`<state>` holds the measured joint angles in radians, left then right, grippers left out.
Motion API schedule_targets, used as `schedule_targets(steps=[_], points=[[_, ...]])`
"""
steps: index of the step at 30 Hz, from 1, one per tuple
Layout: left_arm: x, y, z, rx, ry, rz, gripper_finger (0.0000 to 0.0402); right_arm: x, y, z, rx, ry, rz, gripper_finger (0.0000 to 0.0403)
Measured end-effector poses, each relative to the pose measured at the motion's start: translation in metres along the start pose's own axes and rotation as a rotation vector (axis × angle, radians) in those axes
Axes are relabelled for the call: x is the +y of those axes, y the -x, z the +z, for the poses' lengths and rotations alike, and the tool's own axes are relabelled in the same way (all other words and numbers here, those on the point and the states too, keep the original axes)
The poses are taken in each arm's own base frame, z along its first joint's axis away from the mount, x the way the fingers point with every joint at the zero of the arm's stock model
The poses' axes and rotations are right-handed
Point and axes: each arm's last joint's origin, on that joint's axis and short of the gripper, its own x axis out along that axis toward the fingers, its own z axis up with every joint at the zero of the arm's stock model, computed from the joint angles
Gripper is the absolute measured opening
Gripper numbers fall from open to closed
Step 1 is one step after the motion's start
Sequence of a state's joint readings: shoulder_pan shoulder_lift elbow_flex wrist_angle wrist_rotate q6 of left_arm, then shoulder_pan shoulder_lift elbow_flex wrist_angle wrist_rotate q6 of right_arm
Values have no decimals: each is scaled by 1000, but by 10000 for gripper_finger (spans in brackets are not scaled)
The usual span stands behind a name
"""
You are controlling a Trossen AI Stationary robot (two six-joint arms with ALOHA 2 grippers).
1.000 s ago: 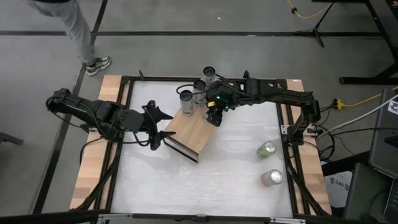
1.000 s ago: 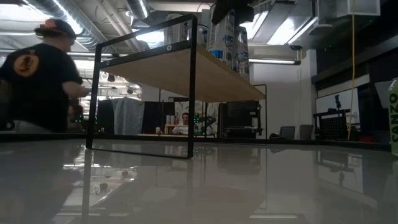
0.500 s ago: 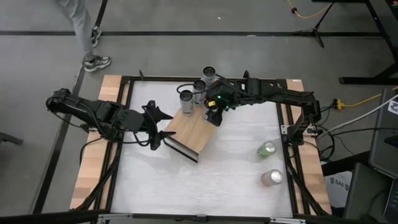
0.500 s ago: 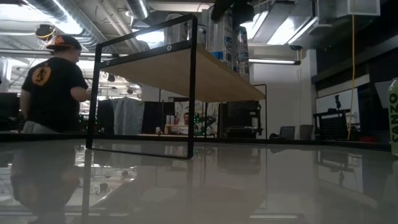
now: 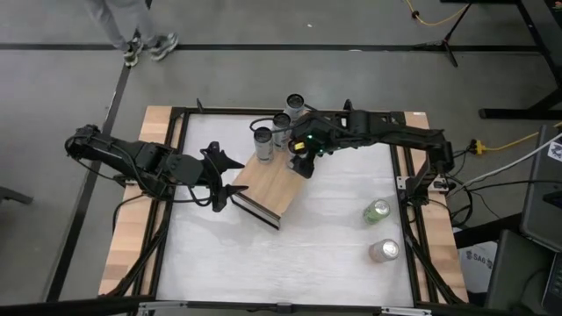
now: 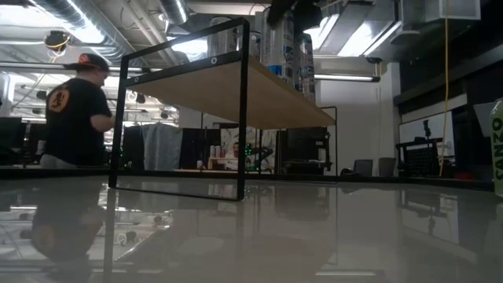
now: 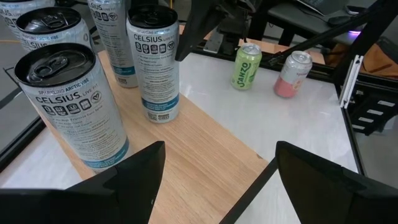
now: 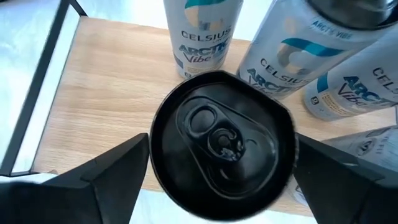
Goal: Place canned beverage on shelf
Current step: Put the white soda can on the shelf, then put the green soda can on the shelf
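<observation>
place: robotics lab | cues: exposed ceiling ducts (image 6: 118,20); concrete floor (image 5: 263,70); floor cables (image 5: 518,140)

On the shelf (image 5: 268,186) stand 5 white Celsius cans (image 7: 73,99). 2 more sit at the surface's (image 5: 263,263) lower right: 1 green can (image 5: 377,211), 1 pink can (image 5: 383,251). 1 person (image 6: 72,110) stands left.

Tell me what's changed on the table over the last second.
On the table, hardly anything visibly moved. The right gripper hangs over a can standing on the shelf, fingers spread clear of it. The left gripper stayed open at the shelf's end. Behind the table, a person walked further off.
</observation>
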<state>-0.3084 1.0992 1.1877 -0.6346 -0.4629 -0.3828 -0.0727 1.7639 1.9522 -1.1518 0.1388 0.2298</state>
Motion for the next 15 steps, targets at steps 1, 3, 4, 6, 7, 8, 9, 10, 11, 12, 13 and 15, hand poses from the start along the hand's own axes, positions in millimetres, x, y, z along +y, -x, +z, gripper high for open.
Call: schedule_targets(steps=[1,3,4,6,7,8,9,10,11,12,13,15], points=[[0,0,0,0,0,0,299,0,2,0,-7,-1,1,363],[0,0,0,0,0,0,299,-1,8,0,-20,-3,5,363],[0,0,0,0,0,0,299,-2,11,-1,-28,-4,6,363],[0,0,0,0,0,0,299,-3,18,-2,-40,-6,9,363],[0,0,0,0,0,0,299,-4,22,-2,-46,-7,11,363],[0,0,0,0,0,0,299,-4,26,-3,-55,-8,13,363],[0,0,0,0,1,0,299,-5,31,-4,-65,-9,16,363],[0,0,0,0,3,0,299,-6,37,-5,-74,-11,19,363],[0,0,0,0,3,0,299,-7,43,-6,-80,-12,26,363],[0,0,0,0,3,0,299,-9,49,-8,-82,-12,34,363],[0,0,0,0,3,0,299,-10,54,-11,-81,-12,39,363],[0,0,1,-5,6,-2,299,-12,66,-17,-75,-18,39,363]])
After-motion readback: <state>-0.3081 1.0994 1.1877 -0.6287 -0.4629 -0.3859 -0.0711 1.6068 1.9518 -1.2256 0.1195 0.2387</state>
